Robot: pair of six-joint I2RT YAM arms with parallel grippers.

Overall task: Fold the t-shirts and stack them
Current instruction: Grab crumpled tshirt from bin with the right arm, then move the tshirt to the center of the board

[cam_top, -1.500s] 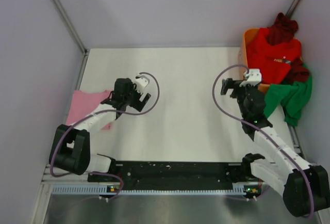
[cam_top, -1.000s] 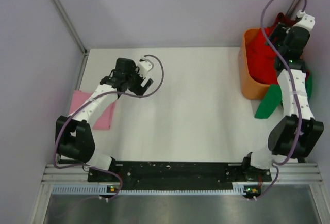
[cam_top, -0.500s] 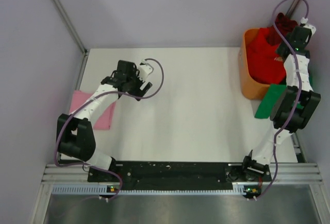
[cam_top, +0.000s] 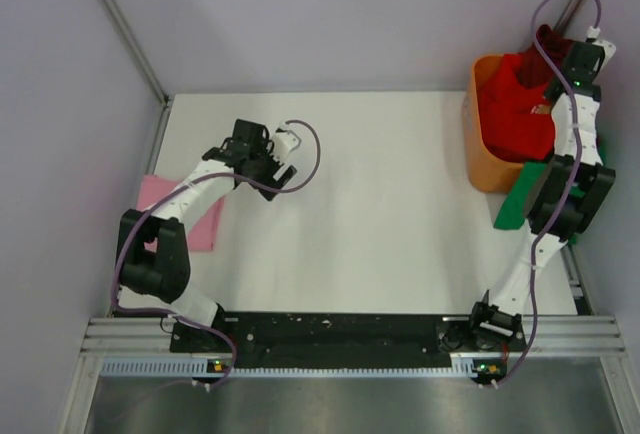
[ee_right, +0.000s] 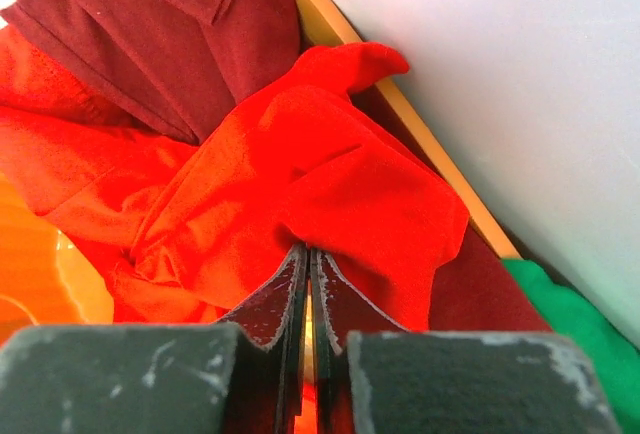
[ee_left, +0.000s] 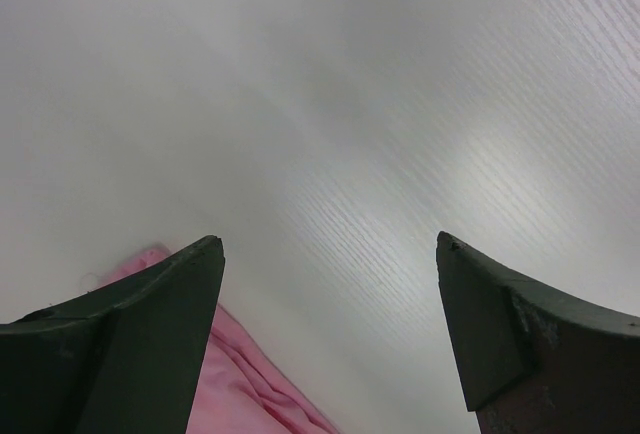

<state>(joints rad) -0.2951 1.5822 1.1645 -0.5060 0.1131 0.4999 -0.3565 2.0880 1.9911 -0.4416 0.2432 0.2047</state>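
— Right jaws are pressed together, tips buried in a crease of the red t-shirt (ee_right: 300, 164). The cloth puckers toward them, so I'd say they have a pinch of it.

— Where is that on the counter (cam_top: 380, 204)?

— Far corner, about 2 o'clock, inside the orange basket (cam_top: 480, 149). The right arm (cam_top: 572, 139) is stretched right up over it. The maroon t-shirt (ee_right: 170, 24) lies on the heap just past the red one, toward 12 o'clock. The green t-shirt (cam_top: 515, 204) spills over the basket's near side, at about 5 o'clock.

— Which way does the red one run?

— Can't tell. It's bunched, with no long axis to read. What matters is that the bare counter lies toward 8 o'clock from those jaws. My guess is the pull has to come up over the basket wall and back that way.

— And the left jaws?

— Wide apart, holding nothing, hovering over bare counter at about 10 o'clock from the middle. The pink t-shirt (cam_top: 200, 229) lies flat at the 9 o'clock edge, toward 8 o'clock from them, near but not touching.

— So the left arm (cam_top: 200, 176) is no help with the red one?

— It's well apart from it, with the whole counter between. The right arm is plainly the nearer. I'd judge the left could only take a corner once the shirt is out in the middle.
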